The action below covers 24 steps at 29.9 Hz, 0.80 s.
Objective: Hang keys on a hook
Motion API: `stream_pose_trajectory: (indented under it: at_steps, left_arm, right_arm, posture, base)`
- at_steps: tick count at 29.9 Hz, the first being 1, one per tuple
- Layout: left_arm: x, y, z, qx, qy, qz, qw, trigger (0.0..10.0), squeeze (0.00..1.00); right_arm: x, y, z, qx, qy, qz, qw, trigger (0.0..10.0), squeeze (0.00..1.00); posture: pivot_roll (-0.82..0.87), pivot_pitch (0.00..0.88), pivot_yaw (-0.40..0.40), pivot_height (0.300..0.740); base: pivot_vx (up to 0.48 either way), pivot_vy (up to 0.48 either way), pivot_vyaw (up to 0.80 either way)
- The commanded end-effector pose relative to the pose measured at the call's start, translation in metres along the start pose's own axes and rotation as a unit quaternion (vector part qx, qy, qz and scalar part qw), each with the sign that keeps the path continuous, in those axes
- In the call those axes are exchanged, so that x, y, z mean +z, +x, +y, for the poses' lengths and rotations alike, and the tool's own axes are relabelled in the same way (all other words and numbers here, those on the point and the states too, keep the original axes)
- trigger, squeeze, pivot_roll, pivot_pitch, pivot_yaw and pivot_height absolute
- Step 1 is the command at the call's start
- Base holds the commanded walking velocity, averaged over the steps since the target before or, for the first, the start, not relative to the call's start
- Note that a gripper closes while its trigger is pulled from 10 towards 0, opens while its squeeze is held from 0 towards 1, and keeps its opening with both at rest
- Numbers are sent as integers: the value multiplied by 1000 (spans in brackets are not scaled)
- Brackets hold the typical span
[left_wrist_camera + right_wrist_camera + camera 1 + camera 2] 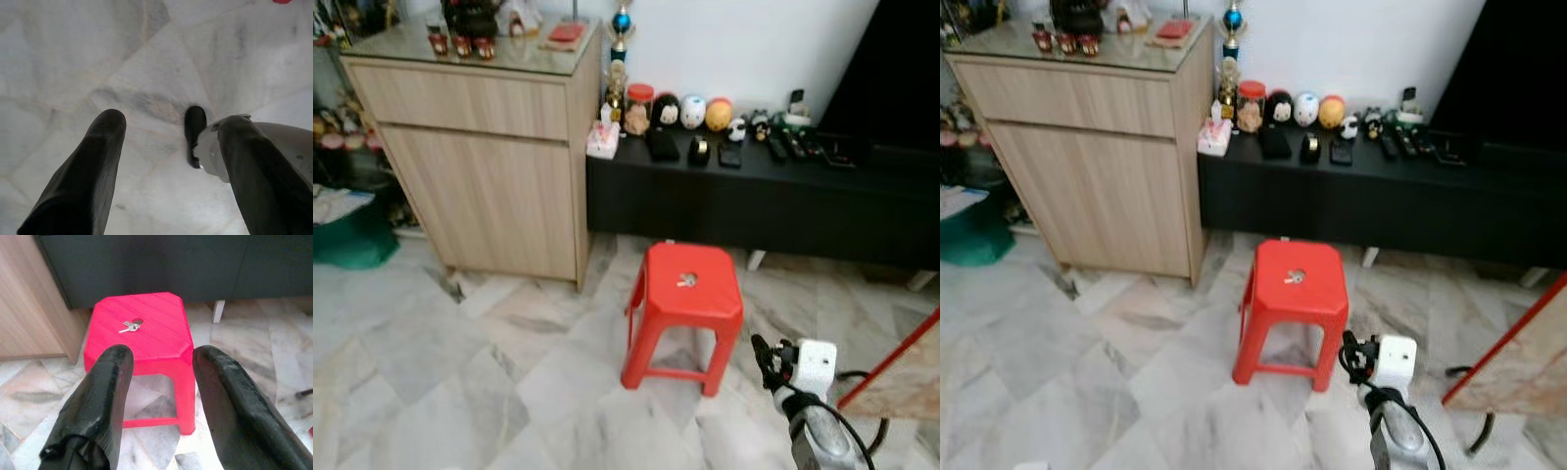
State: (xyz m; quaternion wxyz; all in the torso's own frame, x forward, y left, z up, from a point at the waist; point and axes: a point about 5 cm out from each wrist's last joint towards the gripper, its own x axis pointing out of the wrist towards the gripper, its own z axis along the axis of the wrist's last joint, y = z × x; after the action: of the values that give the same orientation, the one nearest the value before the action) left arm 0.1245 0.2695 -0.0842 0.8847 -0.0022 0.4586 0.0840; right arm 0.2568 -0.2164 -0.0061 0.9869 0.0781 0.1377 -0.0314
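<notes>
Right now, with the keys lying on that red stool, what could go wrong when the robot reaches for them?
The keys lie flat beside the hole in the red stool, so they could be nudged into it or slide off the seat. The right gripper has open fingers but is short of the stool. A push might shift the stool on the marble floor. No hook is in sight.

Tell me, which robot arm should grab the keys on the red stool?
Probably the right. The right gripper is open and faces the keys on the red stool. The left gripper points at bare floor.
</notes>
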Motion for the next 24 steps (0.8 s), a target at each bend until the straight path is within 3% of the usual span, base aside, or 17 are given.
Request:
stream_pose_trajectory:
  at_steps: [1, 3, 4, 7, 12, 24]
  left_arm:
    - [-4, -2, 6, 1, 9, 9, 1000, 10000, 0]
    - [-4, -3, 7, 1, 11, 11, 1000, 10000, 0]
    - [-6, -4, 8, -1, 15, 12, 1000, 10000, 0]
    - [-10, -5, 10, -5, 20, 14, 1000, 10000, 0]
    - [-12, -7, 9, -14, 32, 13, 999, 10000, 0]
    - [-17, -8, 4, -23, 34, 14, 999, 10000, 0]
  right_arm:
    - [7, 1, -5, -8, 6, -13, 1000, 10000, 0]
    - [3, -1, 0, -7, 6, -14, 1000, 10000, 0]
    - [-4, -7, 11, -6, 7, -18, 1000, 10000, 0]
    - [-8, -11, 15, -4, 3, -20, 1000, 10000, 0]
    - [-6, -13, 15, -5, -6, -28, 1000, 10000, 0]
    - [-12, -24, 5, -7, -6, -20, 1000, 10000, 0]
  posture:
    - [6, 0, -33, 740]
    - [5, 0, -30, 740]
    - [3, 0, -26, 740]
    - [1, 0, -21, 740]
    - [-6, 0, -17, 740]
    - [-13, 0, -41, 740]
  base:
    - [304, 0, 0]
    - [304, 0, 0]
    - [304, 0, 0]
    - [306, 0, 0]
    - [309, 0, 445]
    - [305, 0, 0]
